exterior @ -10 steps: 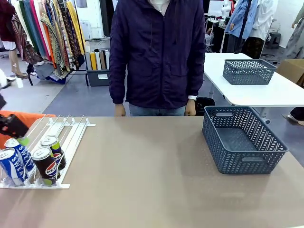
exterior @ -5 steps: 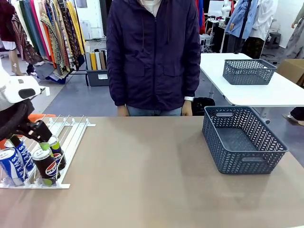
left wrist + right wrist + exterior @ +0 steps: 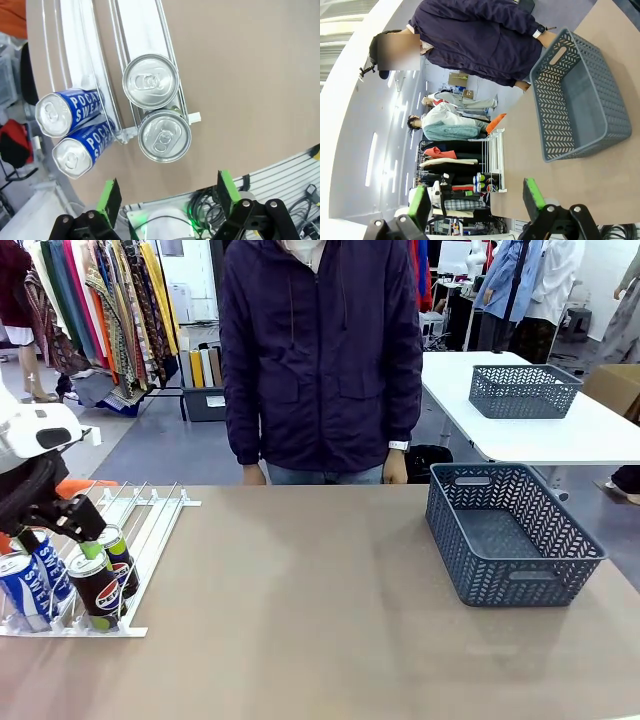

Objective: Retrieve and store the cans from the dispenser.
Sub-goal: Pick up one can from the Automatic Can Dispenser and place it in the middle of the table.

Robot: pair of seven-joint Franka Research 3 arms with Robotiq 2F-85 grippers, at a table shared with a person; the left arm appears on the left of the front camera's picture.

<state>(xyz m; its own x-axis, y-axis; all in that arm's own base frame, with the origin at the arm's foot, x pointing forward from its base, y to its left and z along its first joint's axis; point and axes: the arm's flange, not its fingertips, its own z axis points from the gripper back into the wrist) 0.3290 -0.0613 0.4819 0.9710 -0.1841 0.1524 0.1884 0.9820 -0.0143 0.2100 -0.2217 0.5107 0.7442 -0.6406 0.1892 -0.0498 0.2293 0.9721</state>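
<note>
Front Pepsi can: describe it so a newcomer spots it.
On the table's left end lies the white dispenser, loaded at its near end. The front Pepsi can is black, unlike the blue cans beside it, and stands ahead of the other Pepsi can.

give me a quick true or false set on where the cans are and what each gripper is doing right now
1. All four cans, two black cans and two blue cans, sit in the dispenser. True.
2. The grey basket holds one can. False: it is empty.
3. The left gripper is open near the cans, gripping none. True.
4. The right gripper is shut on a can. False: it is open and holds nothing.
5. The person's hands hold a can. False: they are empty, at the table's far edge.
</note>
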